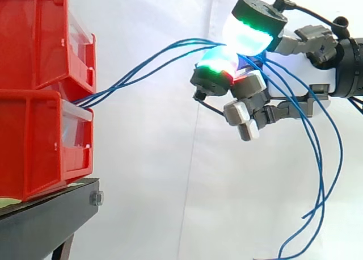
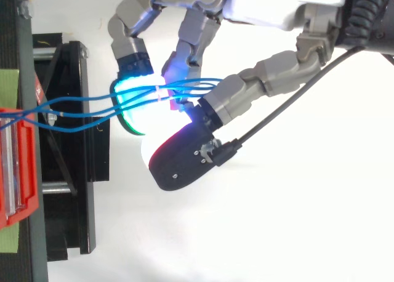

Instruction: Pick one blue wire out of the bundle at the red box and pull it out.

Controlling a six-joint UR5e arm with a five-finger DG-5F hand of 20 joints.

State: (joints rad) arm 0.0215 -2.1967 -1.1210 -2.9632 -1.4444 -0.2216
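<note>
Fingers [image 1: 249, 36] pinching blue wires [image 1: 131, 72]; red bins [image 1: 34, 135] on black stand [image 1: 45, 226], white curtain [image 1: 159, 186] behind.

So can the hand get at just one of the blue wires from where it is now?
Probably not cleanly. The hand is pinched on the blue wires, and several strands run side by side between its glowing fingertips, so none lies apart. Nothing else stands between it and the red box.

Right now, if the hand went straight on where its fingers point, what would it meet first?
Likely the upper red bin; the gap before the hand holds only the blue wires it pinches.
</note>
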